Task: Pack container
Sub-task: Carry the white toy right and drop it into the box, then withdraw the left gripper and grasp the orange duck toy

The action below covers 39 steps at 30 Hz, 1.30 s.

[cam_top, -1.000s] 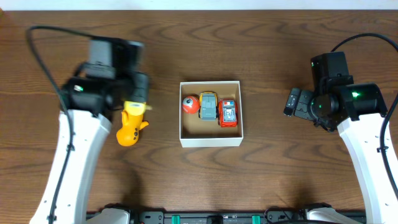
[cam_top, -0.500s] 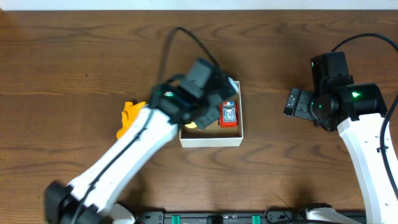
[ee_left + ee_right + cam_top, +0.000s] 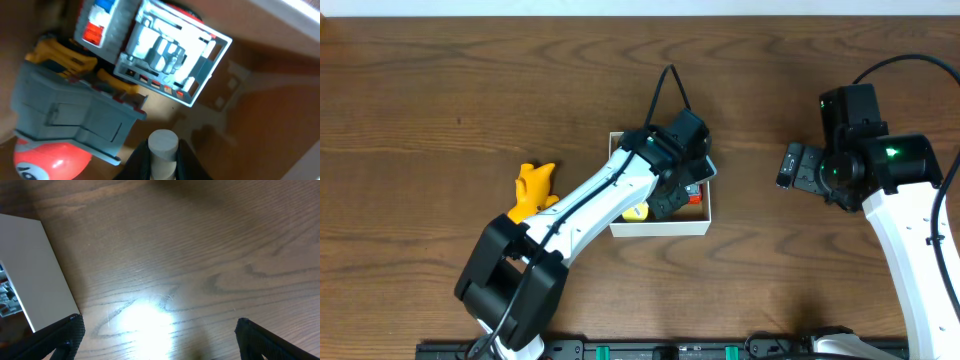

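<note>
The container [image 3: 660, 228] is a shallow white-walled box with a brown cardboard floor [image 3: 250, 125], at the table's middle. Inside lie a red and white truck [image 3: 165, 45], a grey and yellow vehicle [image 3: 75, 110] and a red ball [image 3: 47, 160]. My left gripper [image 3: 665, 203] reaches down into the box and is shut on a pale cylindrical piece [image 3: 164, 147]. A yellow bit [image 3: 637, 210] shows beside the arm. An orange toy [image 3: 532, 190] lies on the table to the left of the box. My right gripper [image 3: 160, 340] is open and empty over bare wood to the right of the box.
The left arm covers most of the box from above. The box's white outer wall [image 3: 30, 265] shows at the left of the right wrist view. The right arm [image 3: 860, 160] hangs at the right side of the wooden table.
The left arm has swung from beside the orange toy at the left to over the container, and its gripper now sits inside the box. The right arm has not moved.
</note>
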Available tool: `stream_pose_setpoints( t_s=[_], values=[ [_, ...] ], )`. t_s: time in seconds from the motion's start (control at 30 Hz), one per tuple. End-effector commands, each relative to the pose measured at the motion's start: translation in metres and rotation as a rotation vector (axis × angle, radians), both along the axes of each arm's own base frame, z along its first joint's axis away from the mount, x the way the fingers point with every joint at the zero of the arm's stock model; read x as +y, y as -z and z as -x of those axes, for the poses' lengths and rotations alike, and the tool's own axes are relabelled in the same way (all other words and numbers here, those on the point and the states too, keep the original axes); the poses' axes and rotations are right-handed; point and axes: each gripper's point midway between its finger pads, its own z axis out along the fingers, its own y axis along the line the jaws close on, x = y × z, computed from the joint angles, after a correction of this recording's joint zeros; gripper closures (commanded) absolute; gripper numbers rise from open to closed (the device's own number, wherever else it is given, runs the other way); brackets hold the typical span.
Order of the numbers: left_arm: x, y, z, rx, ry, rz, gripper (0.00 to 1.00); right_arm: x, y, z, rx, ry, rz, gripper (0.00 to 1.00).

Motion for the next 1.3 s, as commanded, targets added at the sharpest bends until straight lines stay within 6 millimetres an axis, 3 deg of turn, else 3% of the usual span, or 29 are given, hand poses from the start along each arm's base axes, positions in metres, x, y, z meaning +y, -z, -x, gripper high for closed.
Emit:
stream_pose_setpoints(
  t_s=[0.0, 0.03, 0.07, 0.23, 0.37, 0.5, 0.57, 0.63, 0.67, 0.8, 0.93, 1.0, 1.07, 1.27],
  values=[
    [0.0, -0.002, 0.001, 0.005, 0.017, -0.001, 0.74, -0.003, 0.003, 0.001, 0.012, 0.0, 0.008, 0.01],
    [0.001, -0.002, 0.002, 0.005, 0.017, -0.002, 0.55, -0.003, 0.003, 0.001, 0.012, 0.0, 0.008, 0.01],
    [0.001, -0.002, 0.002, 0.008, 0.017, -0.004, 0.48, -0.003, 0.003, 0.001, 0.012, 0.0, 0.008, 0.01],
    [0.003, -0.002, 0.005, 0.016, 0.016, -0.013, 0.4, -0.003, 0.003, 0.001, 0.012, 0.0, 0.008, 0.01],
    [0.006, -0.013, 0.007, 0.004, 0.016, -0.003, 0.39, -0.003, 0.003, 0.001, 0.012, 0.001, 0.01, 0.01],
    [0.012, -0.045, 0.007, -0.065, -0.006, 0.028, 0.35, -0.005, 0.003, 0.001, 0.01, 0.003, 0.02, 0.01],
    [0.021, -0.067, 0.002, -0.139, -0.049, 0.031, 0.22, -0.005, 0.002, 0.0, 0.011, -0.003, 0.025, 0.01],
    [0.031, -0.091, 0.0, -0.204, -0.091, 0.048, 0.01, -0.006, 0.002, 0.0, 0.011, -0.004, 0.03, 0.01],
    [0.037, -0.103, 0.003, -0.225, -0.1, 0.065, 0.02, -0.006, 0.002, 0.0, 0.011, -0.009, 0.031, 0.01],
    [0.081, -0.141, -0.001, -0.287, -0.242, 0.108, 0.02, -0.007, 0.002, 0.0, 0.012, -0.018, 0.037, 0.01],
    [0.158, -0.154, -0.018, -0.298, -0.579, 0.12, 0.02, -0.007, 0.002, 0.0, 0.012, -0.018, 0.037, 0.01],
    [0.197, -0.148, -0.025, -0.28, -0.711, 0.101, 0.02, -0.007, 0.002, 0.0, 0.012, -0.019, 0.037, 0.01],
    [0.222, -0.136, -0.03, -0.245, -0.803, 0.113, 0.02, -0.007, 0.002, 0.0, 0.012, -0.019, 0.037, 0.01],
    [0.268, -0.082, -0.045, -0.118, -0.996, 0.157, 0.02, -0.006, 0.002, 0.0, 0.013, -0.019, 0.037, 0.01]
  ],
)
